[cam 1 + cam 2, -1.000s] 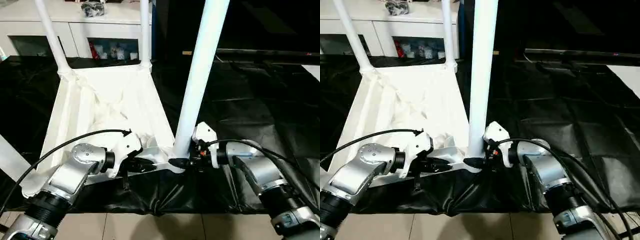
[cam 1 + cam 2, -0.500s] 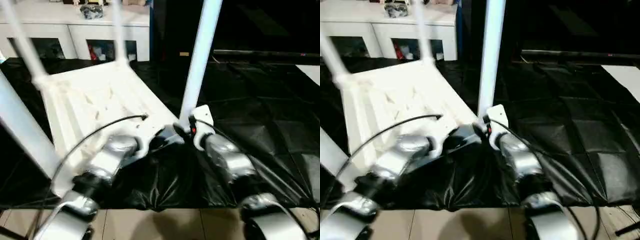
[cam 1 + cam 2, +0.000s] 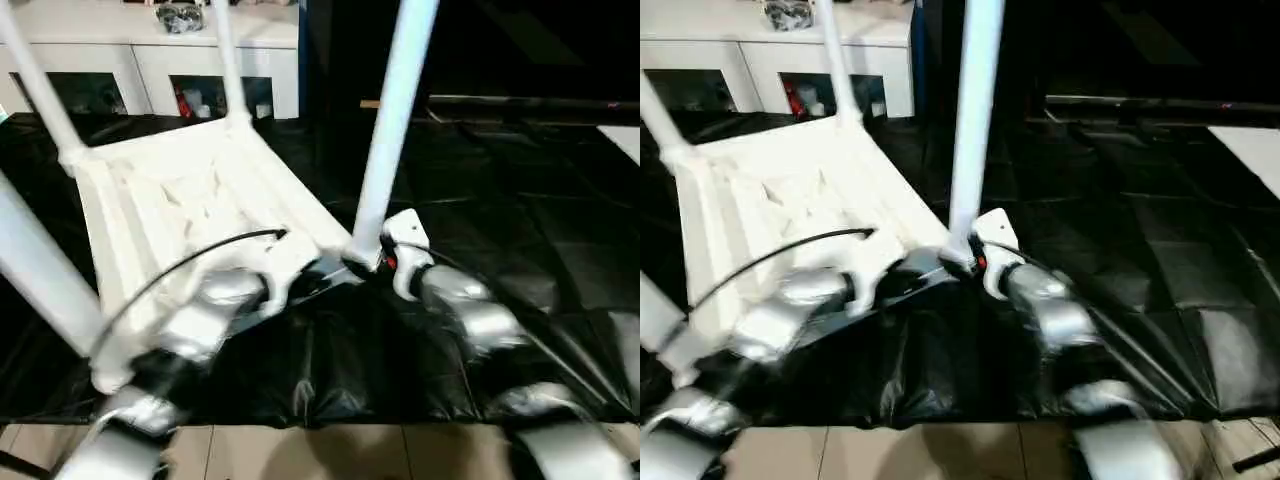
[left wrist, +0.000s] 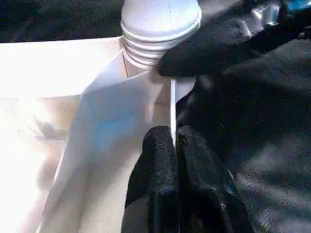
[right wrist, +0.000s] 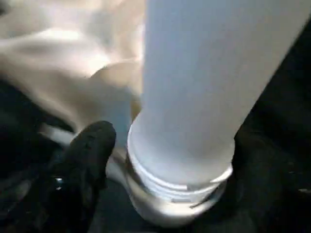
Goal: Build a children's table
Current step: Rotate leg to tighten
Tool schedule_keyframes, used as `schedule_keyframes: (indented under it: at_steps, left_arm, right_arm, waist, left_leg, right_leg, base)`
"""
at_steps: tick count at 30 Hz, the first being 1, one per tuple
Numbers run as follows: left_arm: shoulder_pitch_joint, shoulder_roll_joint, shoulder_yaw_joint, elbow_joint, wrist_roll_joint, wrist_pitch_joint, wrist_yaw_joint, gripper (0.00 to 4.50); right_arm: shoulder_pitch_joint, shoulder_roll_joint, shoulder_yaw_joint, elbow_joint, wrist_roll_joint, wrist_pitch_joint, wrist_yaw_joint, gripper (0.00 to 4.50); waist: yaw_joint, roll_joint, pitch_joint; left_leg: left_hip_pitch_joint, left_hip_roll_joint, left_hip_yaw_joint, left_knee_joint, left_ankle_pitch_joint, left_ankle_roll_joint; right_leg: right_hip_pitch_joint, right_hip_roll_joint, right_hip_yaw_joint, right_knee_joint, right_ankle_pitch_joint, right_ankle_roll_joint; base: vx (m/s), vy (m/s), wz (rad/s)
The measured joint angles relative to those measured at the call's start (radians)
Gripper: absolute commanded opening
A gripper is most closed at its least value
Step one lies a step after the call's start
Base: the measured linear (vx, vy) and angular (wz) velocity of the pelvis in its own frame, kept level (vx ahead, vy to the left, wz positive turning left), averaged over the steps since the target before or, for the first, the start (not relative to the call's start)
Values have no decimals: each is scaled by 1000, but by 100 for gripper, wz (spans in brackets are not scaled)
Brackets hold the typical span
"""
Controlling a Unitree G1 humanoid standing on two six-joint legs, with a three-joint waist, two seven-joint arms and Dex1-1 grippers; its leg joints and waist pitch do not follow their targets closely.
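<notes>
— Looking at the tabletop [image 3: 180,190], why does it lie upside down on the black sheet [image 3: 520,200]?

— So the ribbed underside and corner sockets face up and the legs can go in from above. It takes up the left half of the scene, skewed, with its near right corner between the two arms.

— How many legs are in?

— Four stand up. Two at the far corners, one at the near left [image 3: 40,270], and the near right leg [image 3: 395,110], which rises tall in the middle of the head views.

— What is the left tool [image 4: 175,141] doing?

— Its fingers are pinched closed on the thin rim of the tabletop, just beside the near right socket. That grip likely steadies the top so the corner doesn't slide or lift while the leg is worked.

— And the right tool [image 3: 365,262]?

— It sits at the base of the near right leg [image 5: 194,87], where the ribbed end meets the socket [image 5: 170,204]. One black finger [image 5: 87,150] stands clear to the side of the tube. The other finger is hidden, but the tool is opening, letting go of the leg.

— Is the leg fully seated?

— Ridges show above the socket, so I'd judge it may need more pressing or twisting.

— Anything behind?

— A white cabinet [image 3: 150,45] at the far left.
</notes>
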Motion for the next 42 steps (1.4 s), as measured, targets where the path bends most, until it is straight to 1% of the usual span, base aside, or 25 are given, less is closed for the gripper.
schedule_keyframes:
  at_steps: [1,5,8,9,10,11,12,16,17,25,26,28,30,31,33,39,42]
  left_arm:
    - [2,9,-1,-4,0,-6,-21,0]
    - [21,52,-3,-30,-16,-27,-114,0]
    - [34,81,-4,-46,-30,-39,-180,0]
    - [40,90,-4,-52,-39,-39,-204,0]
    - [45,97,-4,-56,-47,-39,-223,0]
    - [49,105,-4,-61,-51,-42,-240,0]
    - [50,108,-4,-61,-54,-42,-250,0]
    - [52,124,-3,-64,-56,-42,-271,0]
    - [53,129,-3,-68,-56,-42,-277,0]
    - [62,139,-2,-84,-57,-42,-293,0]
    - [65,139,-2,-88,-58,-42,-294,0]
    - [67,138,-2,-90,-58,-42,-295,0]
    - [68,135,-7,-93,-57,-42,-304,0]
    - [68,134,-10,-97,-57,-42,-307,0]
    - [69,134,-12,-102,-57,-42,-309,0]
    - [69,134,-12,-103,-57,-42,-310,0]
    - [69,135,-12,-102,-57,-42,-310,0]
  right_arm:
    - [3,-15,5,-6,0,0,34,392]
    - [24,-91,24,-48,5,-2,208,392]
    - [35,-139,41,-68,14,-6,304,392]
    - [36,-150,45,-76,18,-5,331,376]
    - [36,-158,45,-80,21,-5,349,376]
    - [36,-163,47,-84,24,-5,371,366]
    - [36,-163,49,-84,25,-5,382,348]
    - [35,-159,51,-83,26,-8,409,331]
    - [35,-157,51,-83,26,-9,413,319]
    - [35,-152,59,-84,26,-21,430,319]
    - [35,-147,59,-84,26,-20,430,336]
    - [34,-135,55,-84,29,-14,426,336]
    - [31,-112,51,-84,42,-6,423,365]
    - [27,-109,52,-84,41,-9,418,370]
    - [18,-106,53,-84,38,-18,411,370]
    - [9,-110,60,-78,34,-31,421,370]
    - [5,-116,67,-75,15,-48,428,370]
  waist:
    - [1,1,0]
    - [18,1,0]
    - [28,1,0]
    - [28,1,0]
    - [29,1,1]
    - [29,0,1]
    - [29,0,1]
    - [28,0,1]
    - [27,0,1]
    - [26,0,1]
    - [26,-1,1]
    - [25,-1,1]
    - [26,-1,1]
    - [29,-1,1]
    - [33,-1,1]
    - [30,-2,2]
    - [29,-2,2]
  left_leg:
    - [0,0,0,0,0,0]
    - [-2,0,2,1,0,0]
    - [-2,0,3,1,0,0]
    - [-2,0,3,1,0,0]
    - [-2,0,3,1,0,0]
    - [-2,0,3,1,0,0]
    - [-2,0,3,1,0,0]
    - [-2,0,3,1,0,0]
    - [-1,0,3,1,0,0]
    - [-2,0,3,1,0,0]
    - [-1,1,3,1,0,0]
    - [-1,1,3,1,0,0]
    - [-1,1,4,1,0,0]
    - [-1,0,4,1,0,0]
    - [-2,0,4,1,0,0]
    - [-1,0,4,2,0,0]
    - [-1,0,4,2,0,0]
  right_leg:
    - [0,0,0,0,0,0]
    - [0,0,1,-2,-1,1]
    - [0,-1,2,-3,-1,1]
    - [0,-1,2,-3,-1,1]
    - [0,-1,2,-3,-1,1]
    - [0,-1,1,-3,-1,1]
    - [0,-1,1,-3,-1,1]
    - [0,-1,2,-3,-1,1]
    - [0,-1,2,-3,-1,1]
    - [-1,0,1,-3,-2,1]
    - [-1,0,1,-3,-2,1]
    - [-1,0,2,-3,-1,1]
    - [-1,0,2,-2,-1,1]
    - [-1,-1,2,-2,-1,1]
    - [0,-1,2,-2,-1,1]
    - [0,-1,2,-2,-1,1]
    - [0,-1,2,-2,-1,1]
  base:
    - [0,0,0]
    - [0,0,0]
    - [0,0,0]
    - [0,0,0]
    - [0,0,0]
    - [0,0,0]
    - [0,0,0]
    - [0,0,0]
    - [0,0,0]
    - [0,0,0]
    - [0,0,0]
    - [0,0,0]
    - [0,0,0]
    - [0,0,0]
    - [0,0,0]
    - [0,0,0]
    - [0,0,0]
